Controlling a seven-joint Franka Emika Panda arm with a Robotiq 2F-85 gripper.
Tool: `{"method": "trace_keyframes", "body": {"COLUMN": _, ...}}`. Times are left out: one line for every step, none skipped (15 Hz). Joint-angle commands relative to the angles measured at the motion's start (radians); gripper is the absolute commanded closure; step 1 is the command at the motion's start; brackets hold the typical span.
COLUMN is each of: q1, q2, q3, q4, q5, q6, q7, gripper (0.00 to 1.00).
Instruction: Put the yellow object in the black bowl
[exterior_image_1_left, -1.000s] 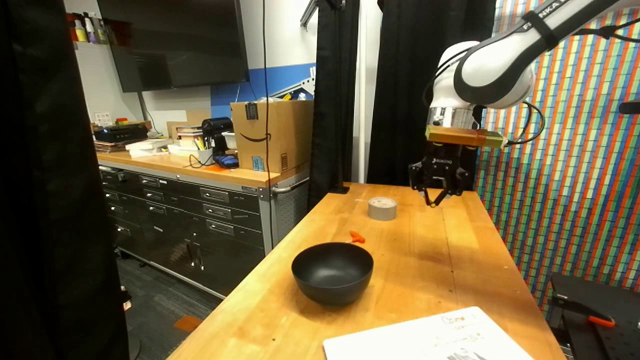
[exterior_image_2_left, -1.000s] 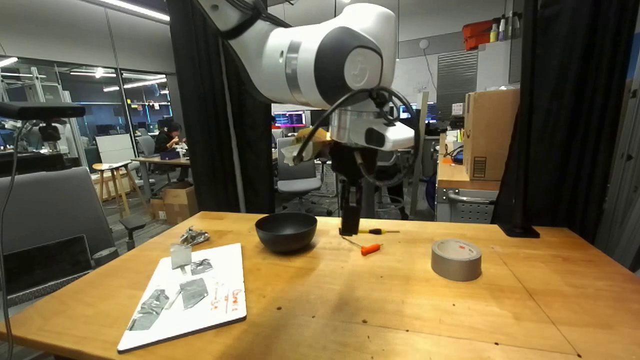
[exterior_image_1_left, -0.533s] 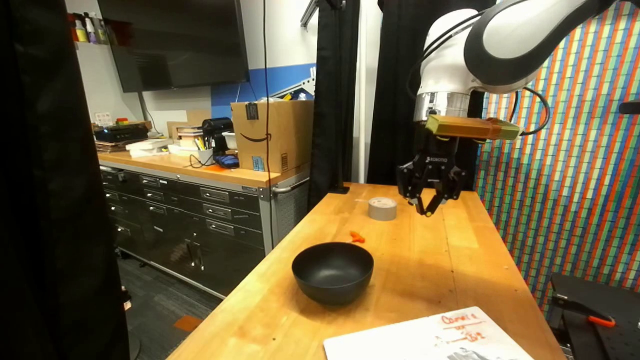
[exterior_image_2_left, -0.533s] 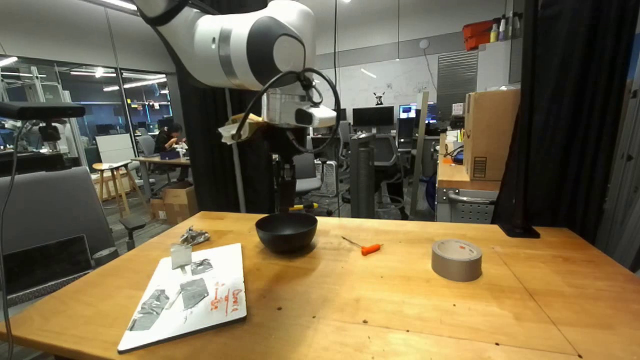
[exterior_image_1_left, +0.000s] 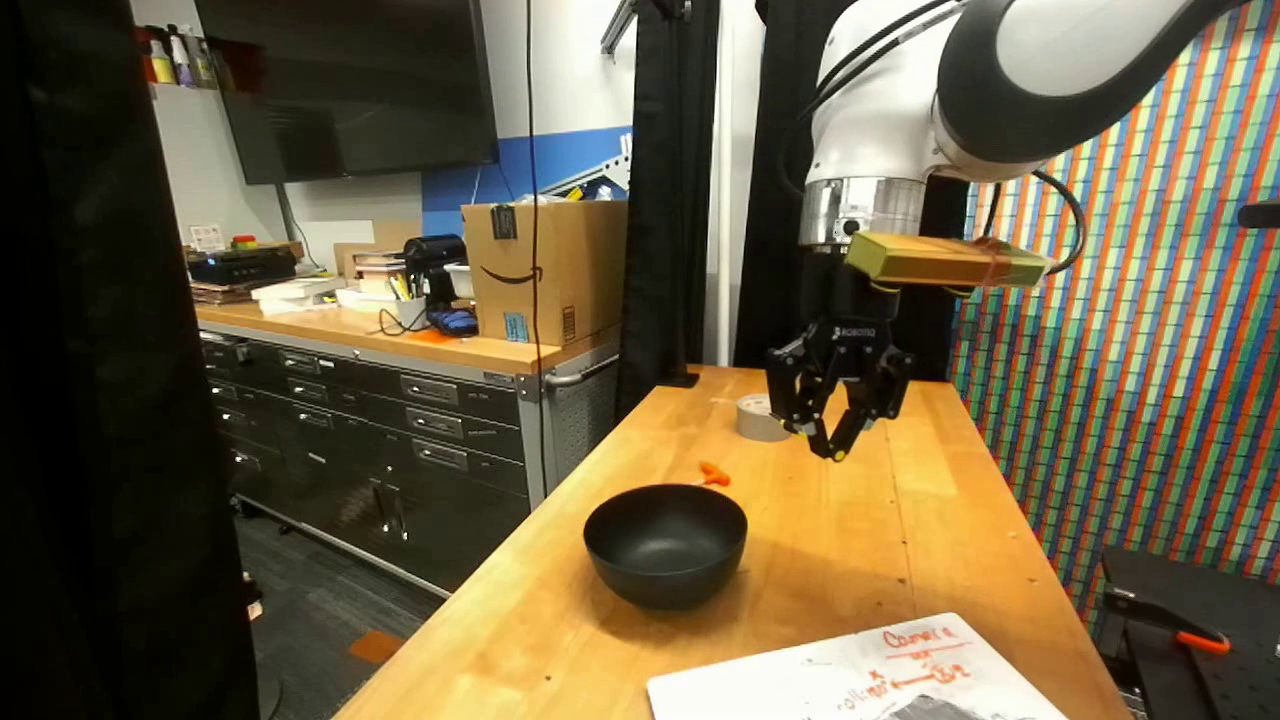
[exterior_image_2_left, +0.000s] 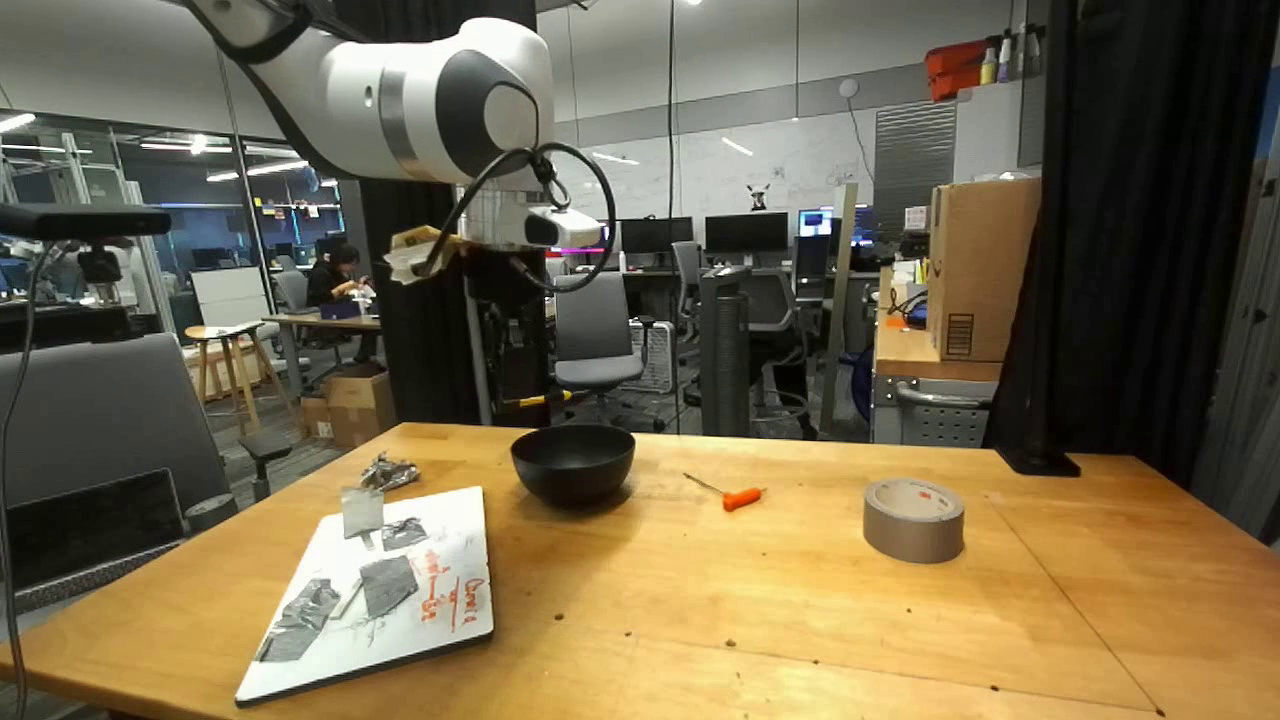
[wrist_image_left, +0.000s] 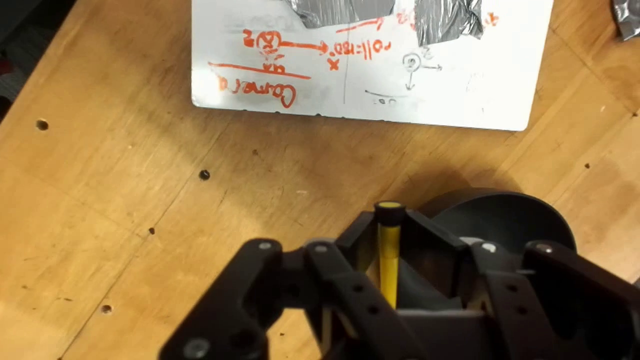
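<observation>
The yellow object is a slim yellow handle with a black end cap, in the wrist view (wrist_image_left: 389, 265) and an exterior view (exterior_image_2_left: 540, 400). Only its round yellow end shows in an exterior view (exterior_image_1_left: 838, 455). My gripper (wrist_image_left: 390, 225) is shut on it, fingertips pinching it near the cap, and holds it level above the table. The black bowl (exterior_image_1_left: 665, 550) stands upright on the table and looks empty. In an exterior view my gripper (exterior_image_2_left: 520, 390) is up and left of the bowl (exterior_image_2_left: 572, 465). In the wrist view the bowl (wrist_image_left: 500, 215) is right of the fingers, partly hidden.
An orange-handled tool (exterior_image_2_left: 740, 499) lies near the bowl. A grey tape roll (exterior_image_2_left: 913, 540) stands farther along the table (exterior_image_2_left: 800, 600). A white board (exterior_image_2_left: 450, 540) with writing and tape pieces lies on the bowl's other side, with crumpled foil (exterior_image_2_left: 388, 472) behind it.
My gripper has carried the yellow object away from beside the orange tool, toward the white board's end of the table. Bowl, tool and tape roll have not moved.
</observation>
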Motion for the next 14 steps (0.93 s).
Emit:
{"method": "trace_keyframes", "body": {"q1": 0.019, "q2": 0.075, "q3": 0.015, "q4": 0.089, "q5": -0.045, "q6": 0.013, "q7": 0.002, "gripper": 0.89}}
{"method": "trace_keyframes", "body": {"q1": 0.024, "q2": 0.095, "q3": 0.017, "q4": 0.109, "q5": -0.055, "q6": 0.014, "q7": 0.003, "gripper": 0.9}}
{"method": "trace_keyframes", "body": {"q1": 0.03, "q2": 0.12, "q3": 0.019, "q4": 0.132, "q5": -0.071, "q6": 0.017, "q7": 0.007, "gripper": 0.9}}
{"method": "trace_keyframes", "body": {"q1": 0.035, "q2": 0.143, "q3": 0.019, "q4": 0.154, "q5": -0.085, "q6": 0.02, "q7": 0.01, "gripper": 0.9}}
{"method": "trace_keyframes", "body": {"q1": 0.042, "q2": 0.175, "q3": 0.017, "q4": 0.183, "q5": -0.099, "q6": 0.021, "q7": 0.013, "gripper": 0.89}}
{"method": "trace_keyframes", "body": {"q1": 0.048, "q2": 0.199, "q3": 0.014, "q4": 0.206, "q5": -0.113, "q6": 0.021, "q7": 0.015, "gripper": 0.9}}
{"method": "trace_keyframes", "body": {"q1": 0.055, "q2": 0.224, "q3": 0.01, "q4": 0.228, "q5": -0.122, "q6": 0.021, "q7": 0.014, "gripper": 0.89}}
{"method": "trace_keyframes", "body": {"q1": 0.061, "q2": 0.251, "q3": 0.007, "q4": 0.251, "q5": -0.128, "q6": 0.02, "q7": 0.012, "gripper": 0.89}}
{"method": "trace_keyframes", "body": {"q1": 0.067, "q2": 0.275, "q3": 0.004, "q4": 0.272, "q5": -0.136, "q6": 0.018, "q7": 0.012, "gripper": 0.89}}
{"method": "trace_keyframes", "body": {"q1": 0.073, "q2": 0.303, "q3": 0.0, "q4": 0.298, "q5": -0.142, "q6": 0.013, "q7": 0.012, "gripper": 0.89}}
{"method": "trace_keyframes", "body": {"q1": 0.079, "q2": 0.322, "q3": -0.004, "q4": 0.314, "q5": -0.145, "q6": 0.012, "q7": 0.009, "gripper": 0.89}}
{"method": "trace_keyframes", "body": {"q1": 0.085, "q2": 0.341, "q3": -0.007, "q4": 0.333, "q5": -0.146, "q6": 0.009, "q7": 0.006, "gripper": 0.89}}
{"method": "trace_keyframes", "body": {"q1": 0.091, "q2": 0.36, "q3": -0.011, "q4": 0.35, "q5": -0.145, "q6": 0.007, "q7": 0.006, "gripper": 0.89}}
{"method": "trace_keyframes", "body": {"q1": 0.096, "q2": 0.376, "q3": -0.015, "q4": 0.367, "q5": -0.144, "q6": 0.005, "q7": 0.004, "gripper": 0.9}}
